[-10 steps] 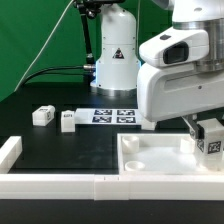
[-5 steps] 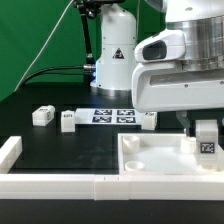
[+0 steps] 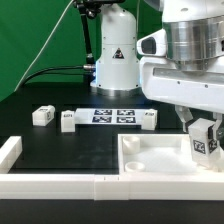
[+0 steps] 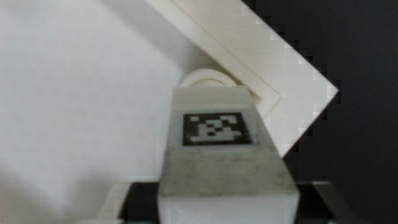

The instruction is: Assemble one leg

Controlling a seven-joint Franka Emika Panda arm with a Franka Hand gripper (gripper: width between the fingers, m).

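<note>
Grip on the leg point(image 3: 201, 147) firm by the look of it: tool point(image 3: 204, 130) closed on the block's two sides, tag face turned toward the exterior camera, block upright or very nearly so. Held low over the corner of the tray-like top point(image 3: 128, 146) on the exterior view's right; impossible to tell whether touching the floor of that part or just clear of it. In the wrist view, aimed straight at the inner corner, at the meeting of two raised walls, with a rounded socket point(image 4: 210, 76) showing just past the block's end, probably the seat for this step. To do it well: line the block's end up over that socket before pressing, keep it square to both walls, go down slowly and straight, and twist only once seated, given a thread, none discernible here. Little room on the wall sides, so no sideways sweep near the rim; open room toward the middle of the top and upward, so make corrections from there. Farther out, three spare legs point(image 3: 67, 120) in a row on the black counter point(image 3: 60, 148) by the marker board point(image 3: 113, 116), well apart from the work, and a low white rail point(image 3: 60, 184) along the near edge; neither in the way of a straight lift.
</note>
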